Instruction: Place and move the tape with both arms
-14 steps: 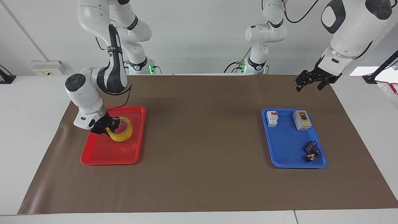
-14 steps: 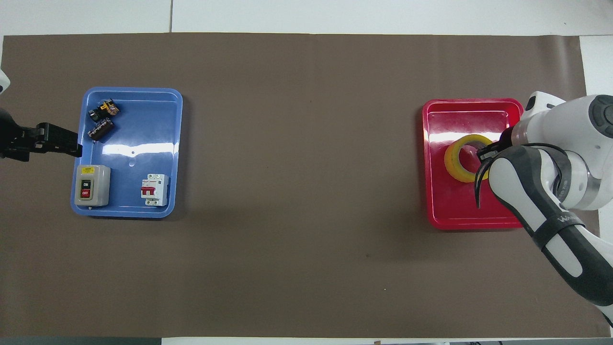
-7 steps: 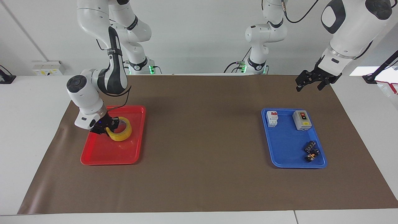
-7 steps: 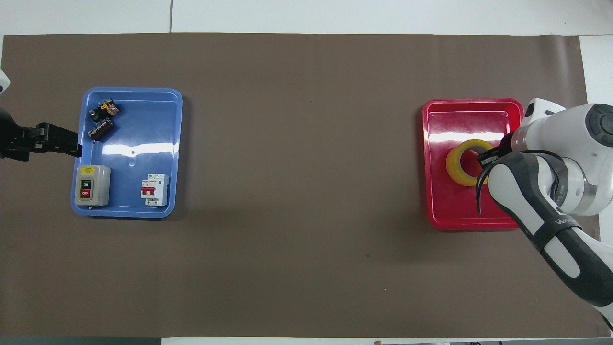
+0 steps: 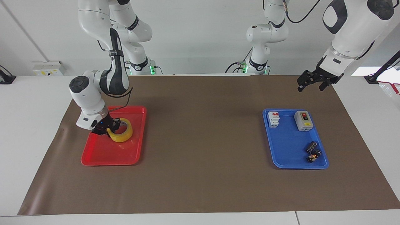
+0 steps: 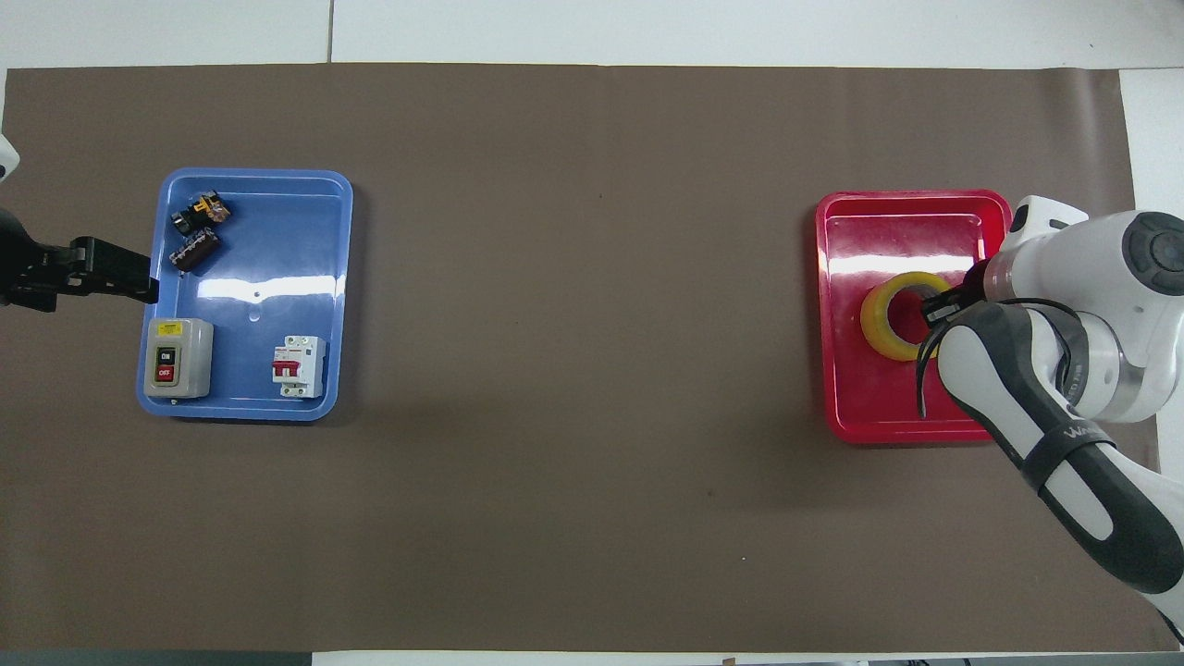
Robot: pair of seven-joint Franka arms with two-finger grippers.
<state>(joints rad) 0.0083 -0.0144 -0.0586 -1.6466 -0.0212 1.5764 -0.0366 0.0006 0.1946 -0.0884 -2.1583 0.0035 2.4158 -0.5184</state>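
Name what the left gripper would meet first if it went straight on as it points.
Probably the blue tray: the left gripper hangs raised by its edge, slanting down toward it; depth is unclear.

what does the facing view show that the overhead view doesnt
Only the facing view shows the arms' upper links, their bases at the back, and the left gripper hanging open in the air near the blue tray.

Only the overhead view looks straight down into the tape's core.

Both show the right gripper shut on the tape over the red tray, and the blue tray holding a grey switch box, a white breaker and small dark parts.
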